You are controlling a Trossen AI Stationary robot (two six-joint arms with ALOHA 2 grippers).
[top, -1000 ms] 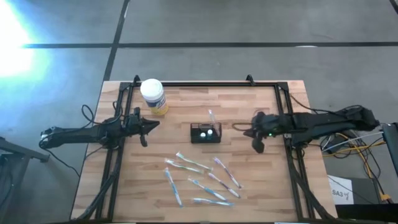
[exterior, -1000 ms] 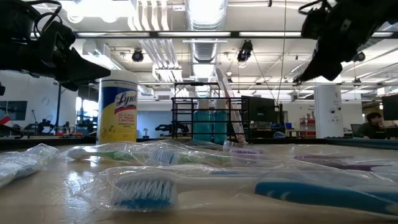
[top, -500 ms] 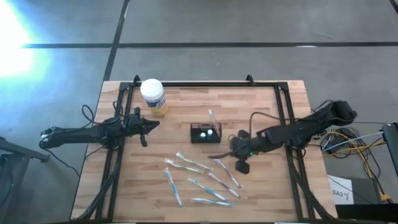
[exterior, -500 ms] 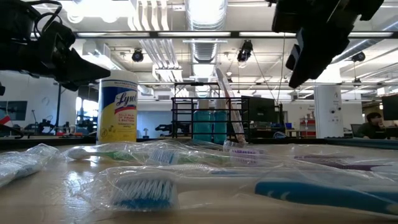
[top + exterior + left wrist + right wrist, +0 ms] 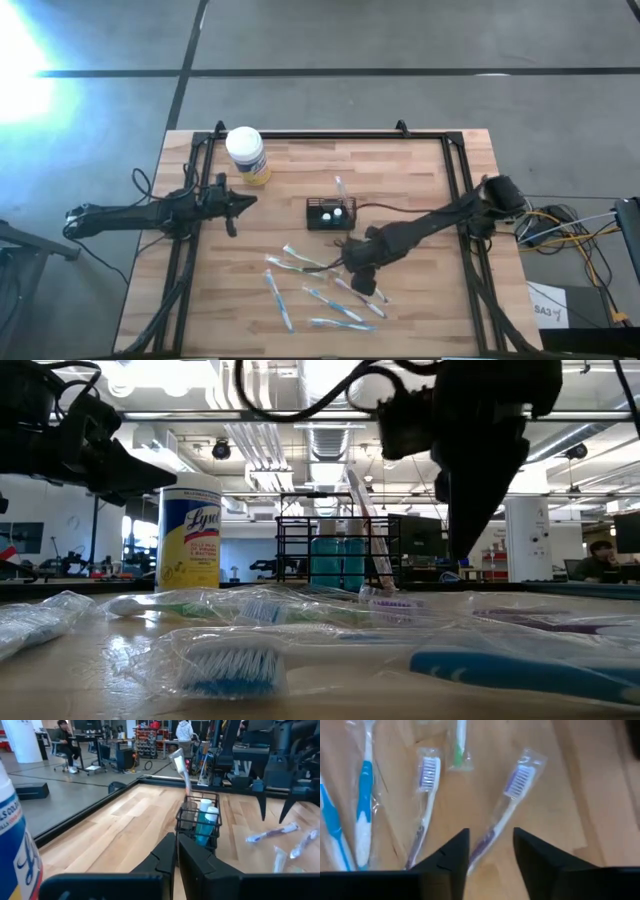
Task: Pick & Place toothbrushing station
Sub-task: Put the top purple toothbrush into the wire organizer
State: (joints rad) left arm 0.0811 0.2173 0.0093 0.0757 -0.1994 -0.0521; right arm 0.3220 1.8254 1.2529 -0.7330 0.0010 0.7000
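1. Reaching over the wooden surface (image 5: 420, 165), my right gripper (image 5: 490, 851) hangs with fingers parted and empty above a purple-bristled, plastic-wrapped toothbrush (image 5: 506, 807).
2. I see the small black wire-sided toothbrushing station (image 5: 330, 213) near mid-surface, upright, a wrapped brush standing in it.
3. My left gripper (image 5: 236, 203) waits at the left, fingers closed on nothing, near the white-lidded yellow canister (image 5: 246, 155).

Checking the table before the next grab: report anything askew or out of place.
Wrapped toothbrushes lie scattered at all angles on the wooden table, not in the toothbrushing station, which holds one leaning toothbrush. The right gripper hangs open over a purple toothbrush. Nothing is spilled or broken.
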